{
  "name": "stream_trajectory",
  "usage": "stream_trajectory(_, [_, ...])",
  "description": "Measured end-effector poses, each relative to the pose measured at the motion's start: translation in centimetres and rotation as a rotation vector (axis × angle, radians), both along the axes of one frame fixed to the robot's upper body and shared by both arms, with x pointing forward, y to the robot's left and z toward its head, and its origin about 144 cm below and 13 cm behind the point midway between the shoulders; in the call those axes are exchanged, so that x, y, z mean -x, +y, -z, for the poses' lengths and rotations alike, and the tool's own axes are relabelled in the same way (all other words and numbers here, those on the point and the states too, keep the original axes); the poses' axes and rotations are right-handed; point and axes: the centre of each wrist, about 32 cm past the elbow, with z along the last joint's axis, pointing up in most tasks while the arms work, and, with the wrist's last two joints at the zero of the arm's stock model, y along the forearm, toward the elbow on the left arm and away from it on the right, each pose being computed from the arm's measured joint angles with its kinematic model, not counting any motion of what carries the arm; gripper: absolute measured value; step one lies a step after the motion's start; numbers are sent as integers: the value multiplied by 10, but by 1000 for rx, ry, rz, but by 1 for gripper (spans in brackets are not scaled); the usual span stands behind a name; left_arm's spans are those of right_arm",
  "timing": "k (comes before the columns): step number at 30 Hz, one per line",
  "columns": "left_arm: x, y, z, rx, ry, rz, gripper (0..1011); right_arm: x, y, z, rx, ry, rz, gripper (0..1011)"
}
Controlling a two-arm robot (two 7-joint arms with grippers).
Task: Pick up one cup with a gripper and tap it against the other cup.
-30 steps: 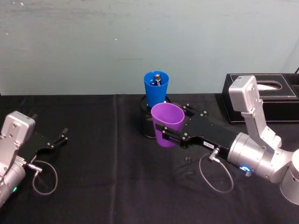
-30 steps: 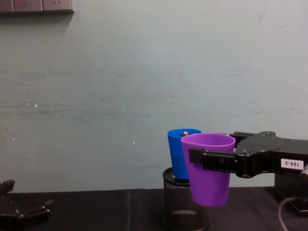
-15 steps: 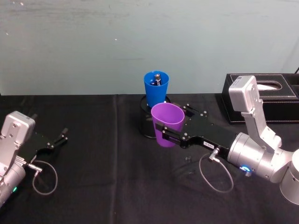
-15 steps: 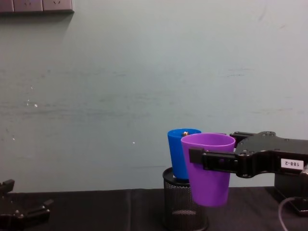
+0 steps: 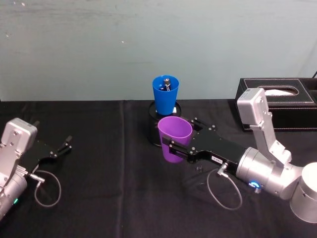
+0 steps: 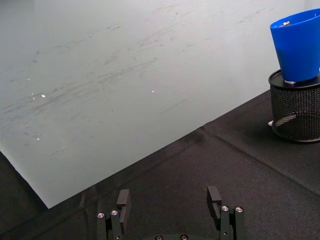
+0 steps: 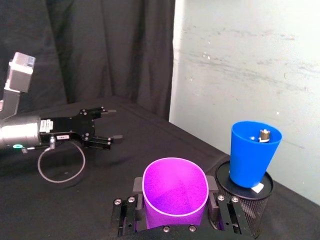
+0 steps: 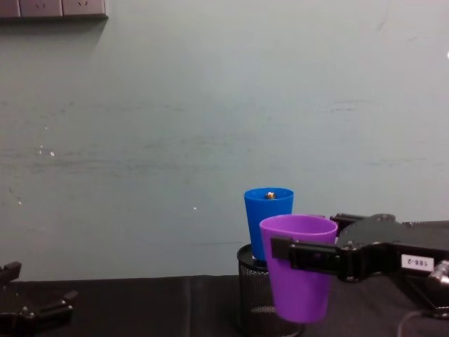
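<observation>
My right gripper (image 5: 172,147) is shut on the purple cup (image 5: 174,138), holding it upright by its sides just in front of the black mesh holder (image 5: 151,130). The blue cup (image 5: 165,93) stands on that holder, with a small dark object inside it. In the right wrist view a gap shows between the purple cup (image 7: 175,192) and the blue cup (image 7: 254,152). From the chest, the purple cup (image 8: 298,267) hangs lower than the blue cup (image 8: 269,216), and the right gripper (image 8: 303,254) carries a white label. My left gripper (image 5: 62,148) rests open at the far left.
A black tissue box (image 5: 285,101) stands at the back right, behind my right arm. The table is covered in black cloth (image 5: 109,198), with a pale green wall behind. A cable loop (image 5: 47,188) hangs off the left arm.
My right gripper has lowered the purple cup and pulled it slightly back and left, away from the blue cup's rim. The left arm has not moved.
</observation>
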Motion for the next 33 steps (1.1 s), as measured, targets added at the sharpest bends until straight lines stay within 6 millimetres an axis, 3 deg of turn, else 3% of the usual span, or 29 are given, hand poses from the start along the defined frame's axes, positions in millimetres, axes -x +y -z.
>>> stream_trajectory(12, [0, 0, 0, 0, 0, 0, 1000, -12, 15, 9, -20, 0, 91, 726])
stream_trajectory(33, [0, 0, 0, 0, 0, 0, 1000, -48, 29, -2, -14, -52, 109, 726])
